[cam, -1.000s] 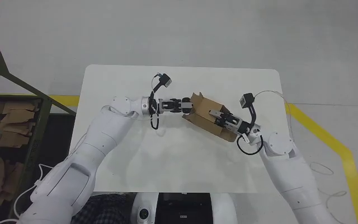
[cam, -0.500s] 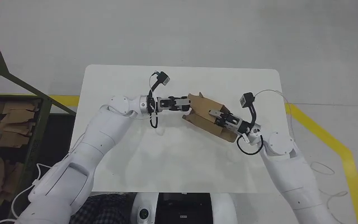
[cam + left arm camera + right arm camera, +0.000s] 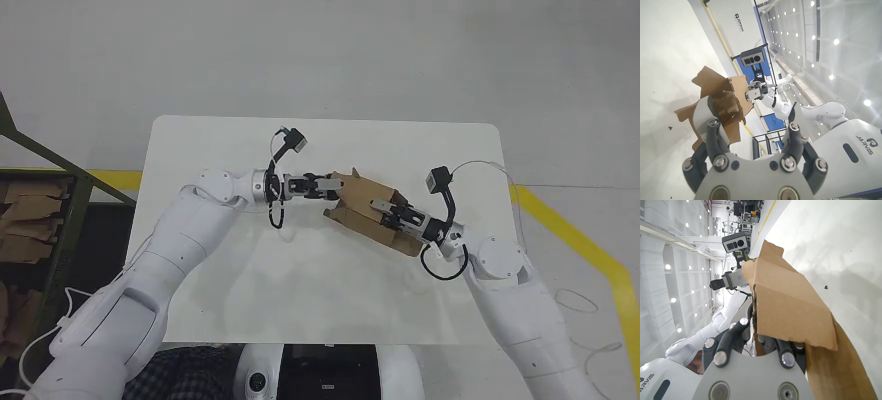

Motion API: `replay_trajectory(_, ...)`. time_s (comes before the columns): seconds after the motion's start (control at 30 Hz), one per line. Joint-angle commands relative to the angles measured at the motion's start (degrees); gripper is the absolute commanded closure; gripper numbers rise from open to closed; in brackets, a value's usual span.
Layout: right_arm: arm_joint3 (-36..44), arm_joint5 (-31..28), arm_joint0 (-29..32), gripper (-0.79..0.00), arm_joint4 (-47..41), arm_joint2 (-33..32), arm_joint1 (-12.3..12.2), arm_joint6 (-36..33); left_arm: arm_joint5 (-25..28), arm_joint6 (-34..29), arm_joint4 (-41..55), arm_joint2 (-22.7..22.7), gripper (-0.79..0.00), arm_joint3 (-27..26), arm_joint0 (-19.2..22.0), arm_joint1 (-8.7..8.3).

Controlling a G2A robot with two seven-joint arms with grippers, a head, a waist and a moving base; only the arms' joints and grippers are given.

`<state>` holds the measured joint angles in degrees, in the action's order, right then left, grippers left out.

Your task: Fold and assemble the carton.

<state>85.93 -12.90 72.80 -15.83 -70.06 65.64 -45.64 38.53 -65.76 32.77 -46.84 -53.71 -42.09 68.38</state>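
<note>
A brown cardboard carton (image 3: 366, 206) is held tilted above the white table (image 3: 230, 290), its flaps partly folded. My left gripper (image 3: 327, 189) is at the carton's left end and stands open. In the left wrist view one finger (image 3: 701, 108) rests against a loose flap of the carton (image 3: 725, 98), while the other finger (image 3: 794, 114) is in free air. My right gripper (image 3: 393, 213) is at the carton's right end, shut on its wall. In the right wrist view a carton (image 3: 789, 300) panel covers the fingertips.
A dark bin (image 3: 35, 215) holding flat cardboard pieces stands on the floor left of the table. Yellow tape (image 3: 570, 235) runs along the floor on the right. The near part and the far left part of the table are bare.
The carton has shifted slightly left and is held flatter, with its upper panel folded further over. The right gripper moved only very slightly left with it. The left gripper has barely moved.
</note>
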Motion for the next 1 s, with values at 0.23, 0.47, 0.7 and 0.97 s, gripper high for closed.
replay_trajectory(0.23,1.06,-0.13,0.64,0.0,0.86,-0.34,-0.2,0.03,-0.1,-0.1,0.01,1.25,-0.32,1.08,0.77,0.21)
replay_trajectory(0.47,2.15,-0.45,1.51,0.0,1.03,-0.75,-0.38,-0.07,-0.06,-0.05,0.09,1.92,-0.142,1.84,1.21,0.36)
replay_trajectory(0.7,3.08,-1.13,2.25,0.0,0.92,-0.83,-0.49,-0.22,0.02,0.03,0.41,2.17,-0.08,2.13,1.25,0.37)
replay_trajectory(0.97,3.04,-1.36,2.59,-0.163,-0.49,-1.34,-0.62,-0.83,0.11,0.11,0.63,2.15,-0.025,0.95,0.94,0.06)
